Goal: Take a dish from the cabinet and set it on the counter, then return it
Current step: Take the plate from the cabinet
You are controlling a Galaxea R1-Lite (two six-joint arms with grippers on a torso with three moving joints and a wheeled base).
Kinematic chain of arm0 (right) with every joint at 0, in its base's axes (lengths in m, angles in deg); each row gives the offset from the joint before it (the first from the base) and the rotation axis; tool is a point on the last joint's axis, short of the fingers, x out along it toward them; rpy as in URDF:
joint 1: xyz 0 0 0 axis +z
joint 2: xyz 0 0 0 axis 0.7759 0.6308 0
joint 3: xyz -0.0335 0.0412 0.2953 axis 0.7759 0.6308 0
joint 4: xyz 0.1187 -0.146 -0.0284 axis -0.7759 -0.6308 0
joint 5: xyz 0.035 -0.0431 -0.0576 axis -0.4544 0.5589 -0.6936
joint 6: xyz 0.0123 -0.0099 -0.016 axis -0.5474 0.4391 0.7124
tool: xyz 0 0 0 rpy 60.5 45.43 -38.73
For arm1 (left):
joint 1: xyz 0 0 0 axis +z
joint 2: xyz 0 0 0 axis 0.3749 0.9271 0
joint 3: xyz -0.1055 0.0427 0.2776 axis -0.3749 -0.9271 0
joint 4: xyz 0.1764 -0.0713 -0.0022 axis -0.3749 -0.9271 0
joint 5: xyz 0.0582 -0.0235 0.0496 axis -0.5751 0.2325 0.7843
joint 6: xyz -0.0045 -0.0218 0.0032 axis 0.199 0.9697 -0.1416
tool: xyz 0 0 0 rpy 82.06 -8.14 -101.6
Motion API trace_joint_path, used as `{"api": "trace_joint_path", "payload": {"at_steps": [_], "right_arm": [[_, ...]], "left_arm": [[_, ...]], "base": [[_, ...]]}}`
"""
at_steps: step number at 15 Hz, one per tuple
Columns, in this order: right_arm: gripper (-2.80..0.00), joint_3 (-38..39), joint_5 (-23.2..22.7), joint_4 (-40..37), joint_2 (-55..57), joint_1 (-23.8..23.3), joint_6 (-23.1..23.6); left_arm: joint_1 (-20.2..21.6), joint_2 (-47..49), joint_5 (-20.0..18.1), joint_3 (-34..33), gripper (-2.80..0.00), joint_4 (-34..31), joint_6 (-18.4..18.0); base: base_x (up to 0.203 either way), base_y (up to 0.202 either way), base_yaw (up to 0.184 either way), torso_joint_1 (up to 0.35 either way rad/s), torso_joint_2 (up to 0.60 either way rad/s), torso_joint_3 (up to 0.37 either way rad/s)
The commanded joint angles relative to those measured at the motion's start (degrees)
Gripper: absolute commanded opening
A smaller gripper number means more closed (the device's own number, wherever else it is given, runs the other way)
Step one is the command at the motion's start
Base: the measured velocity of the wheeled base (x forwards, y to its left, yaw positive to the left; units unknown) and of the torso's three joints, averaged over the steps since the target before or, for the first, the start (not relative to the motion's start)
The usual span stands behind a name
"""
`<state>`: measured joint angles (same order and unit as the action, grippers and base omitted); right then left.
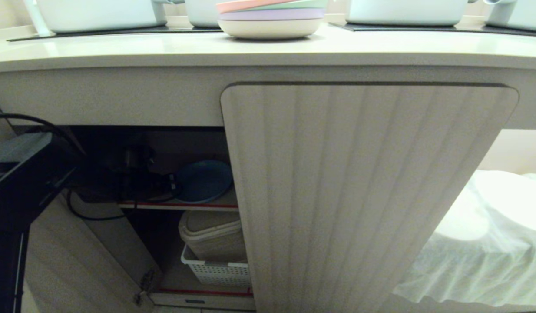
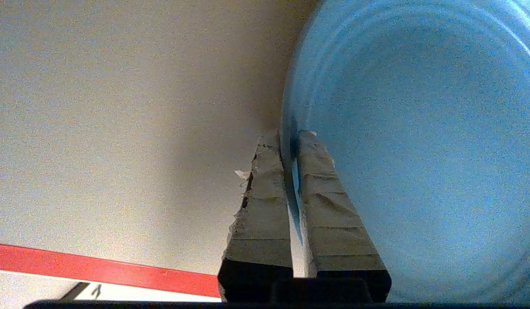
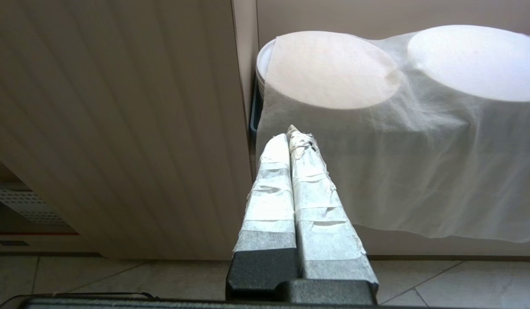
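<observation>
The blue dish (image 1: 205, 180) lies on the inner shelf (image 1: 181, 205) of the open cabinet (image 1: 363, 195), below the cream counter (image 1: 163, 48). My left gripper (image 1: 170, 182) reaches into the dark opening at the dish's left rim. In the left wrist view the dish (image 2: 419, 150) fills one side, and the left gripper (image 2: 289, 139) is shut on its rim, one taped finger on either side of the edge. My right gripper (image 3: 293, 135) is shut on nothing and parked low, in front of the cloth-covered things just right of the closed fluted door (image 3: 119, 128).
A pastel plate stack (image 1: 271, 17) and white tubs (image 1: 103, 13) stand on the counter. Under the shelf sit a lidded bin (image 1: 213, 237) and a white basket (image 1: 218, 271). The swung-open left door (image 1: 68, 261) flanks the opening. Cloth-covered things (image 1: 481, 243) lie at the right.
</observation>
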<state>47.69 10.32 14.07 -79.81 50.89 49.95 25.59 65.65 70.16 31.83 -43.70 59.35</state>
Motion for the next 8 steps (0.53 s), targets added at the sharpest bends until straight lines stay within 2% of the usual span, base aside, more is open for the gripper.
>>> {"api": "trace_joint_path", "payload": {"at_steps": [1, 8], "right_arm": [[-2.80, 0.01, 0.02, -0.01, 0.00, 0.09, -0.01], [-2.80, 0.01, 0.02, -0.01, 0.00, 0.00, -0.01]], "left_arm": [[0.03, -0.11, 0.22, 0.00, -2.80, 0.05, 0.06], [0.12, 0.07, 0.14, -0.17, -2.80, 0.13, -0.03]], "base": [[0.000, 0.000, 0.000, 0.000, 0.00, 0.000], [0.000, 0.000, 0.000, 0.000, 0.00, 0.000]]}}
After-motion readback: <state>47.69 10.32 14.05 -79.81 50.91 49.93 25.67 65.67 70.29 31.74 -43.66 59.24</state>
